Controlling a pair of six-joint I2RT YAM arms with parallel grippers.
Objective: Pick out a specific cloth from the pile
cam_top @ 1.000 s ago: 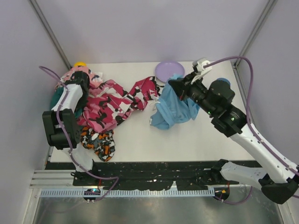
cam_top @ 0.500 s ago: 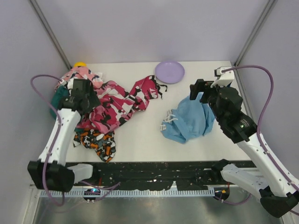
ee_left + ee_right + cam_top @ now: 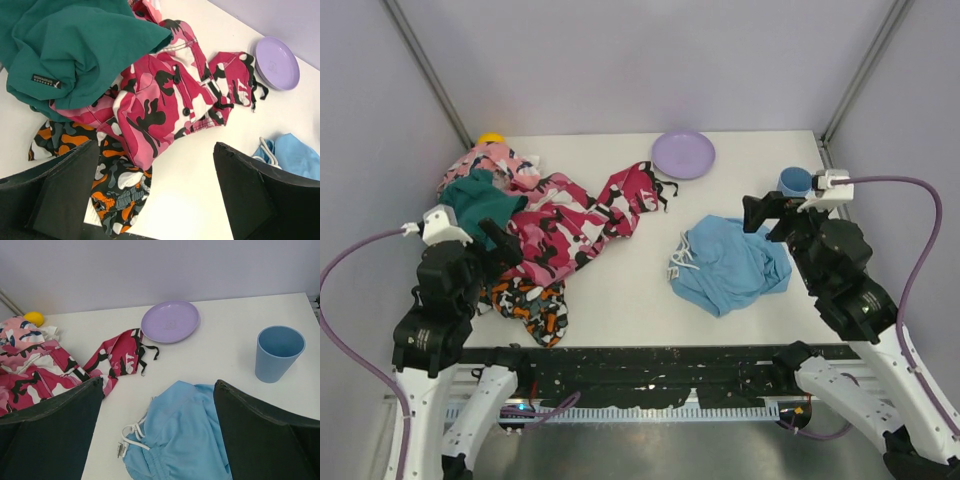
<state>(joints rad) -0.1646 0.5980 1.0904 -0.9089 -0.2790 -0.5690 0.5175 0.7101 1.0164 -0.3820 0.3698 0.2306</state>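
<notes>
Right wrist view shows you one blue cup the left wrist misses — one cloth lies near it, apart from the pile; left gripper and right gripper gape, empty.

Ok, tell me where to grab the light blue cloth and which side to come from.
Pinch a raised fold near the middle of the light blue cloth, coming straight down from above. It lies crumpled in a low heap on the table, apart from the pile, so no edge stands up for a sideways grip. The right gripper, open, is nearest. Avoid the thin white cords on its pile-facing side.
</notes>
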